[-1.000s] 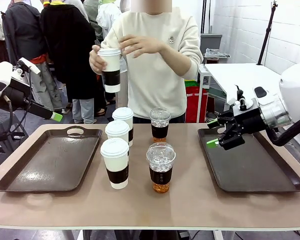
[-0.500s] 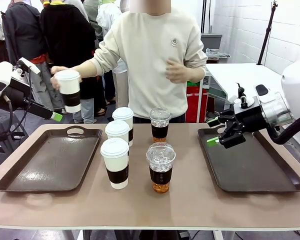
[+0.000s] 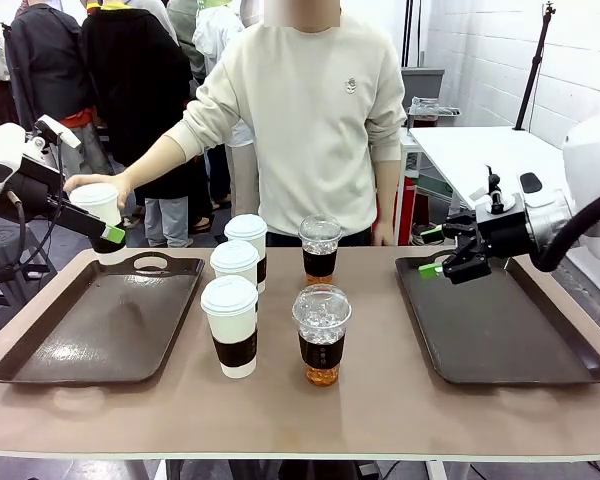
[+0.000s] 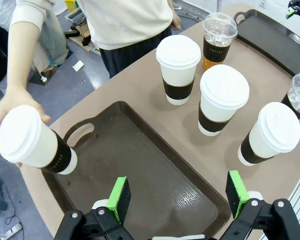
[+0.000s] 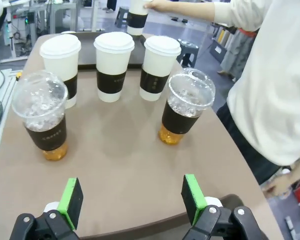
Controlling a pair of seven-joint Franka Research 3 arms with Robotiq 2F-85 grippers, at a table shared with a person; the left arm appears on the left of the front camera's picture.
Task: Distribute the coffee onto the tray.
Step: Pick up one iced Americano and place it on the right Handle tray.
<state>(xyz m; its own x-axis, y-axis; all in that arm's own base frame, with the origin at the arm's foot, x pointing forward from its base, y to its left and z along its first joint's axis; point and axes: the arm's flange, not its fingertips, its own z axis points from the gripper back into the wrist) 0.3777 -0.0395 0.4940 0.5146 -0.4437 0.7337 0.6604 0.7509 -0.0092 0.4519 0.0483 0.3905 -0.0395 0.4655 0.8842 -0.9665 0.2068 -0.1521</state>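
A person's hand holds one white lidded cup [image 3: 98,205] with a brown sleeve just above the far left corner of the left tray [image 3: 100,330]; the same cup [image 4: 32,142] hangs tilted over the tray's handle. Three white sleeved cups [image 3: 235,270] and two clear dome-lidded cups [image 3: 321,335] of amber coffee stand mid-table. My left gripper [image 4: 177,194] is open above the left tray [image 4: 135,165], nothing between its fingers. My right gripper [image 3: 442,262] is open above the right tray [image 3: 500,330], facing the cups [image 5: 112,65]; its pads [image 5: 70,196] are empty.
The person stands at the far side, one arm stretched toward the left tray, the other hanging down. Both brown trays are bare. Bystanders stand behind at the left. A white table stands at the back right.
The person has carried the white cup from chest height leftward and down to the left tray's far corner and lowered the other hand. My right gripper rose slightly.
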